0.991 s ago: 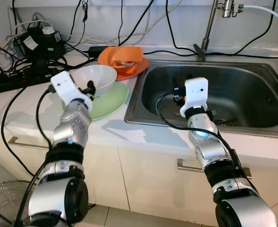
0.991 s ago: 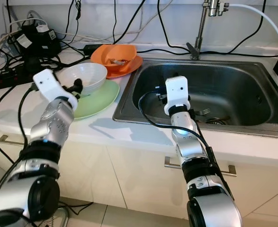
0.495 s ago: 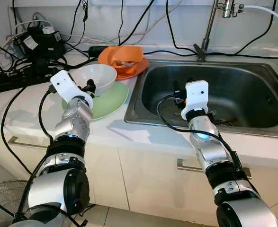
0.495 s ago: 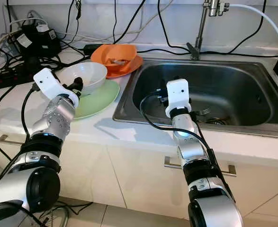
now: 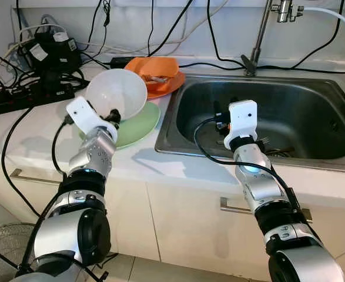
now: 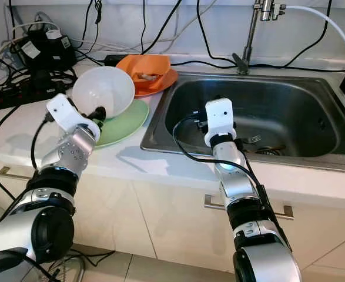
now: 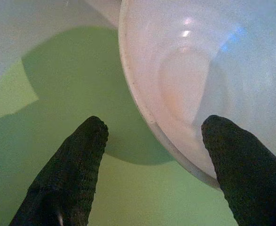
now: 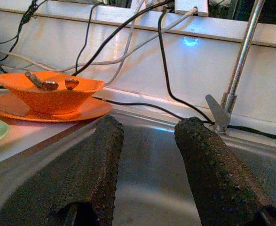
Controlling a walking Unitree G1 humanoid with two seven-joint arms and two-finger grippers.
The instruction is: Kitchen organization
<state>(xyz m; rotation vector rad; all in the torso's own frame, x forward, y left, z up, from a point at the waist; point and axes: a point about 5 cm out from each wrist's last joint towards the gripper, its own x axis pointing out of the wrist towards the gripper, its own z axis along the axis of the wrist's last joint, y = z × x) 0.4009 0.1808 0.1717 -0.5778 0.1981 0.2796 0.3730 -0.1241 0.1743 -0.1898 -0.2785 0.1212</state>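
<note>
Left gripper (image 5: 112,113) pinching the rim of a tilted, empty white bowl (image 5: 116,93) above the green plate (image 5: 138,124), orange bowl (image 5: 153,70) holding scraps at 1 o'clock, right gripper (image 8: 149,162) parted over the sink (image 5: 290,111).

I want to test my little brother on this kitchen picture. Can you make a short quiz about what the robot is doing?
1. True or false: the white bowl is tipped up on its side above the green plate.
2. Which pincer grips the bowl's rim? A) left pincer B) right pincer
3. Fill in: the right pincer hangs open over the ____.

Key
1. True. Its open side faces the camera.
2. A. One finger is inside the bowl, one outside.
3. Sink. An orange bowl on an orange plate stands beside it.
</note>
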